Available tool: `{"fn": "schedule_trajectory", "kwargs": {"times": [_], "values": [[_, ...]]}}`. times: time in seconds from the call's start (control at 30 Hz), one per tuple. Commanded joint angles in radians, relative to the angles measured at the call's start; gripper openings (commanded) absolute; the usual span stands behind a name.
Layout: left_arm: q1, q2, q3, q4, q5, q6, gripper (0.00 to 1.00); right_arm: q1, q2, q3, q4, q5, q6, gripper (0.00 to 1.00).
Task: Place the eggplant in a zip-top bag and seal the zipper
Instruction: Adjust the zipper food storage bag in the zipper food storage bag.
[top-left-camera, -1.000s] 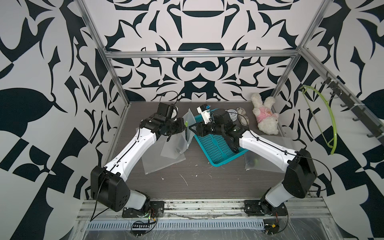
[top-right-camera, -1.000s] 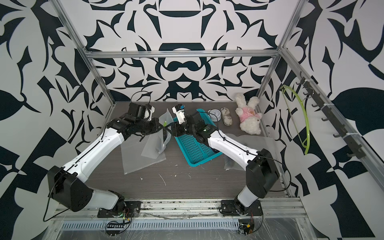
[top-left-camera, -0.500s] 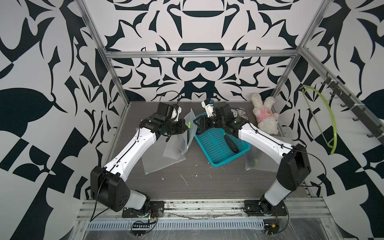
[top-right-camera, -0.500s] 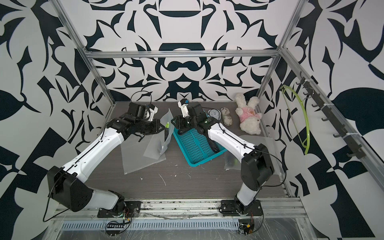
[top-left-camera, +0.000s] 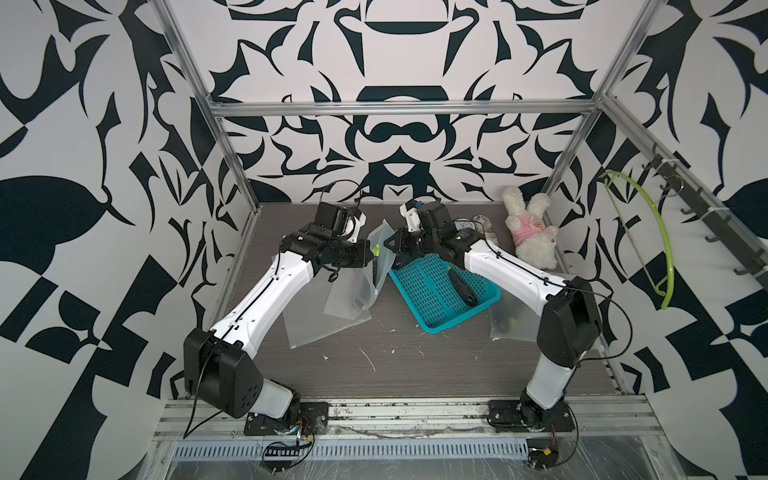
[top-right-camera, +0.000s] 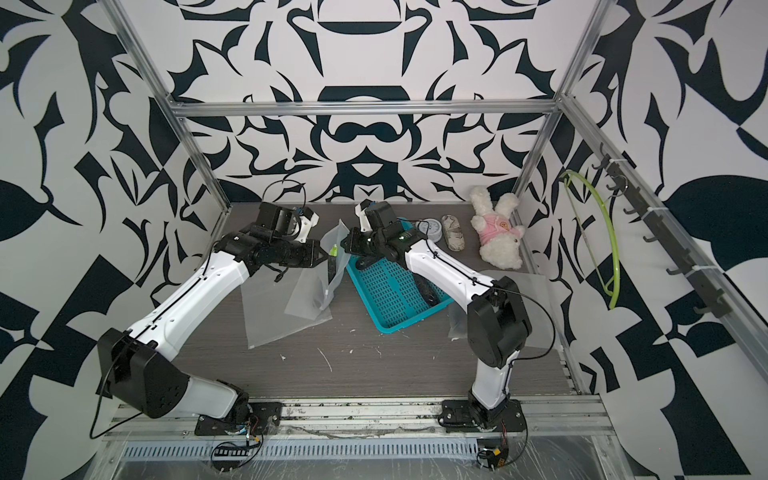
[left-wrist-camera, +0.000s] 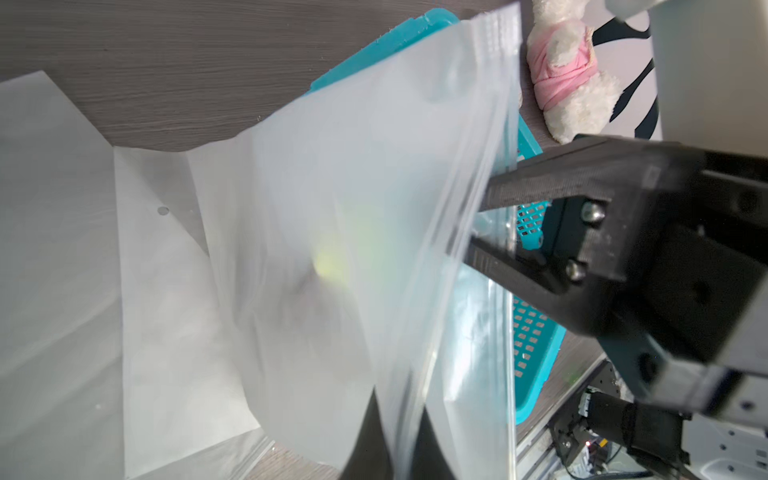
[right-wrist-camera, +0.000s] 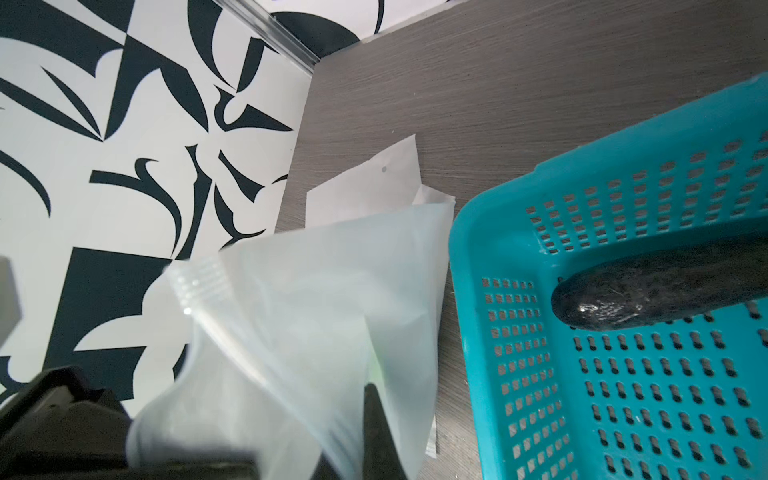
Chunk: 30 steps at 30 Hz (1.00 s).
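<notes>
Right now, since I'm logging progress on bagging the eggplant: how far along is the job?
Done: the zip-top bag is held up, the eggplant inside. In hand: left hand and right hand both appear to pinch its mouth edge. Left: zipper to seal.

Grey tabletop (top-left-camera: 415, 374) bearing a teal basket (top-left-camera: 428, 291) at centre, a flat clear bag (top-left-camera: 316, 324) toward the left edge, a plush rabbit (top-left-camera: 532, 239) in the far right corner.

Two arms (top-left-camera: 270, 295); one teal basket (top-left-camera: 428, 296) — at least three eggplants; at least three bags (top-left-camera: 324, 322); at right of frame, one plush (top-left-camera: 532, 237), one clock (top-right-camera: 432, 228), one pouch (top-right-camera: 454, 237) — one green hanger (top-left-camera: 648, 232).
</notes>
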Motion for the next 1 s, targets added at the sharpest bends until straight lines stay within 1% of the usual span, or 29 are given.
{"fn": "schedule_trajectory", "kwargs": {"times": [0.0, 0.07, 0.2, 0.27, 0.4, 0.53, 0.6, 0.7, 0.8, 0.87, 0.97], "values": [[0.005, 0.023, 0.031, -0.007, 0.043, 0.036, 0.23, 0.002, 0.013, 0.050, -0.027, 0.043, 0.077, 0.00], [0.005, 0.028, 0.029, 0.009, 0.046, 0.037, 0.39, 0.000, 0.022, 0.050, -0.024, 0.070, 0.113, 0.00], [0.019, 0.001, 0.013, 0.045, 0.021, 0.047, 0.55, -0.005, 0.047, 0.066, -0.027, 0.115, 0.175, 0.00], [0.038, -0.032, -0.009, 0.070, -0.001, 0.050, 0.61, -0.015, 0.069, 0.077, -0.027, 0.124, 0.216, 0.00], [0.050, -0.104, -0.087, 0.134, -0.022, 0.070, 0.65, -0.048, 0.112, 0.092, 0.006, 0.087, 0.317, 0.00], [0.050, -0.180, -0.235, 0.226, -0.014, 0.117, 0.65, -0.075, 0.150, 0.126, 0.001, 0.055, 0.372, 0.00], [0.048, -0.246, -0.324, 0.302, -0.014, 0.171, 0.65, -0.079, 0.153, 0.139, -0.013, 0.057, 0.372, 0.00], [0.048, -0.347, -0.468, 0.479, 0.011, 0.225, 0.66, -0.083, 0.150, 0.129, -0.006, 0.062, 0.381, 0.00], [0.034, -0.406, -0.572, 0.609, 0.048, 0.262, 0.66, -0.090, 0.151, 0.112, 0.018, 0.045, 0.403, 0.00], [-0.020, -0.410, -0.605, 0.634, 0.004, 0.302, 0.67, -0.095, 0.154, 0.102, 0.034, 0.037, 0.413, 0.00], [-0.142, -0.380, -0.620, 0.636, -0.145, 0.389, 0.66, -0.103, 0.156, 0.084, 0.062, 0.018, 0.436, 0.00]]}}
